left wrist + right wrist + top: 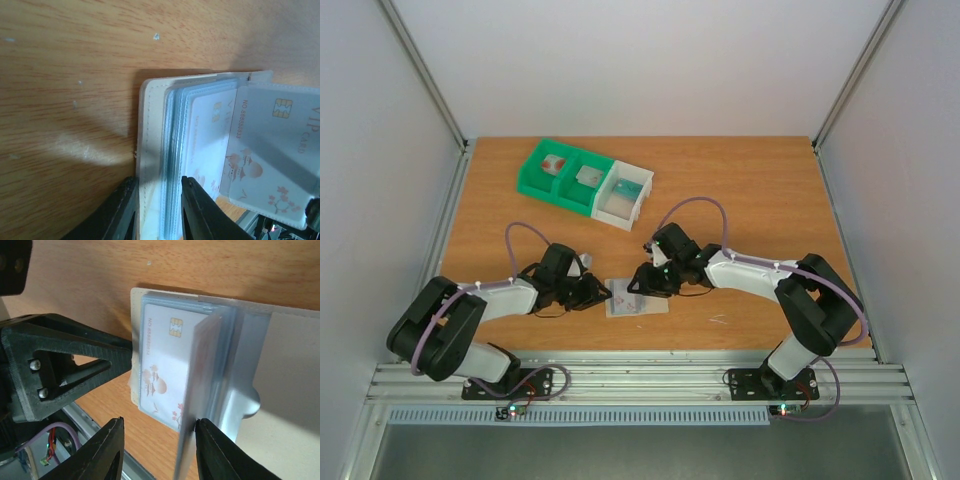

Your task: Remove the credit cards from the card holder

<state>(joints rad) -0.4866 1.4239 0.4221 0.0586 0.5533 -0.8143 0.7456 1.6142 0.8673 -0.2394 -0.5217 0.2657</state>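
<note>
The card holder (645, 305) lies open on the table near the front edge, between both arms. In the left wrist view my left gripper (158, 182) is shut on the card holder's (152, 125) thick stacked edge, one finger on each side. A white credit card (260, 150) with red marks and a gold chip sits inside a translucent sleeve. In the right wrist view my right gripper (159, 422) stands open. One sleeve leaf (202, 365) stands upright against its right finger, over the same credit card (160, 365). No card is outside the holder.
A green-and-white compartment tray (585, 185) with small items sits at the back left of the table. The left gripper's black body (65, 370) is close beside the holder in the right wrist view. A metal rail (640, 375) runs along the front edge.
</note>
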